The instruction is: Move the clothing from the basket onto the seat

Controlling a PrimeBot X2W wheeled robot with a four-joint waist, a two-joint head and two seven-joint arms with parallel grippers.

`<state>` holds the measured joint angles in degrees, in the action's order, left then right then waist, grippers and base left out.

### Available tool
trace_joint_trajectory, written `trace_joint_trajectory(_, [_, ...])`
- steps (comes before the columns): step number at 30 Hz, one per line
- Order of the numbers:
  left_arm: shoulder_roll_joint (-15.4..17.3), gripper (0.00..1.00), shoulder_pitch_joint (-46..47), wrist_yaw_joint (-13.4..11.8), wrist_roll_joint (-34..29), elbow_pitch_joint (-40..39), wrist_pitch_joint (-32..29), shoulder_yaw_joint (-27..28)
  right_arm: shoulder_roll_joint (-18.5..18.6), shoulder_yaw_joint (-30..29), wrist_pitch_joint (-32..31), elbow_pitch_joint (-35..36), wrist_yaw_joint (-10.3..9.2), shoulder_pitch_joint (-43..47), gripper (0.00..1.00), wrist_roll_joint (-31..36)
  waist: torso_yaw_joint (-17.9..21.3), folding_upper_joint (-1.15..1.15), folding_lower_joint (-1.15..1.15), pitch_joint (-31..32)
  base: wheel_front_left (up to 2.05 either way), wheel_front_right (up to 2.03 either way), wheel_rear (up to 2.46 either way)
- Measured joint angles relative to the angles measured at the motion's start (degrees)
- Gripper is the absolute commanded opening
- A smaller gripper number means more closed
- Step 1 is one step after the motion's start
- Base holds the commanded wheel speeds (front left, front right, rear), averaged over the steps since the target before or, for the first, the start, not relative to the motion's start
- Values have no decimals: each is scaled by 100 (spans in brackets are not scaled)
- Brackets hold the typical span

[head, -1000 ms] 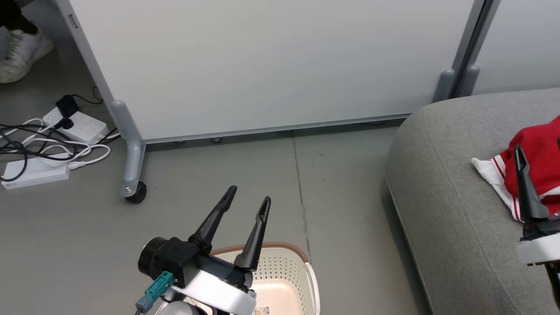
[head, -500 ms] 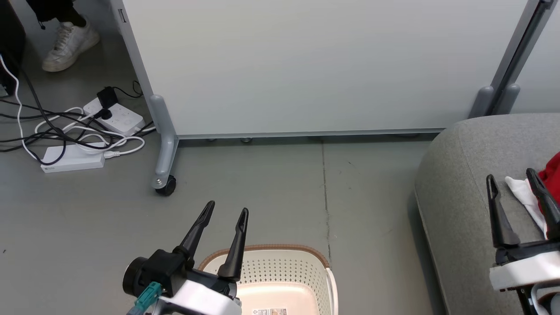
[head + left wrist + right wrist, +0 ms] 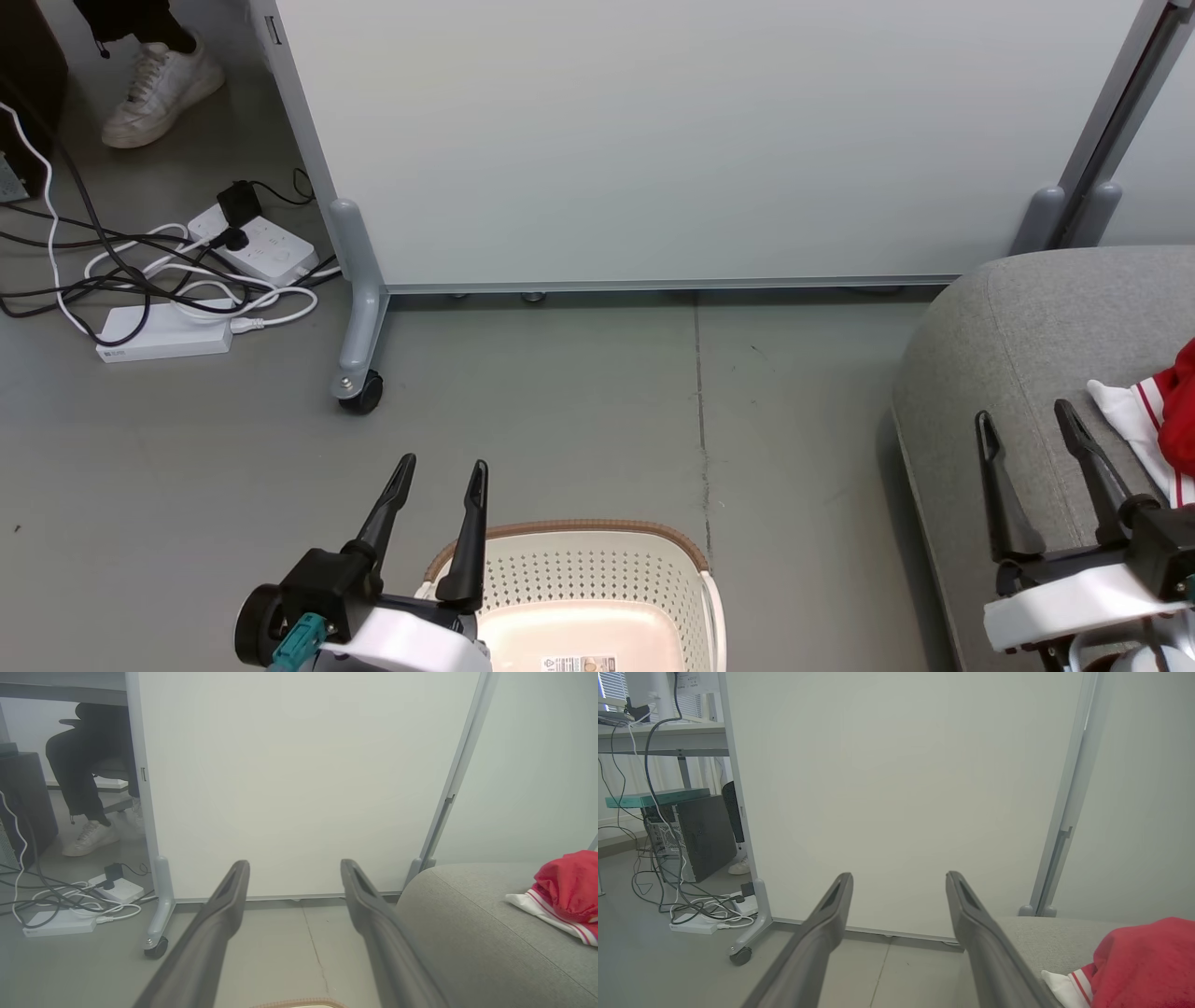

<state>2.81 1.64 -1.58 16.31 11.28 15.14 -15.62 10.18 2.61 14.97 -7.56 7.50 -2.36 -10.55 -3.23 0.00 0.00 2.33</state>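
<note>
Looking from the head, left arm: your left gripper [image 3: 442, 462] stands wide and empty, and the basket [image 3: 579, 528] sits just below and to the right of its fingers.
Basket contents: the part you can see is bare down to the label sticker [image 3: 579, 664]; the near part is cut off, so you cannot rule out a garment there.
Head view, right arm: your right gripper [image 3: 1023, 412] is spread wide with nothing in it, poised over the seat [image 3: 1008, 317]. The clothing [image 3: 1178, 411] lies on the cushion just right of its right finger.
Left wrist view: between the parted fingers you see only floor and the partition [image 3: 299, 788]. The red heap lies well off to the right on the seat, and a strip of basket rim shows just under the fingers.
Right wrist view: the fingers are apart and the clothing [image 3: 1143, 961] rests close beside the right one, not touching.
Count: you cannot tell whether the heap is one garment or two.
Risk, right side: swing that arm right and a finger could hook the white trim and drag fabric towards the seat edge.
Risk, left side: lower carelessly and a finger could strike the rim and tip the basket.
Risk, base: the cables [image 3: 140, 289] lie far left of the left gripper, so a wide turn could foul them.
</note>
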Motion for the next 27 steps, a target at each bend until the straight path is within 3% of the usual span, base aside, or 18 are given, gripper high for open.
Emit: trace_joint_trajectory(27, [-1, 100, -7, -287, 89, 176, 0, 36, -194, 248, 1, -233, 0, -3, 100, -202, -15, 0, 0, -61, 0, 0, 0])
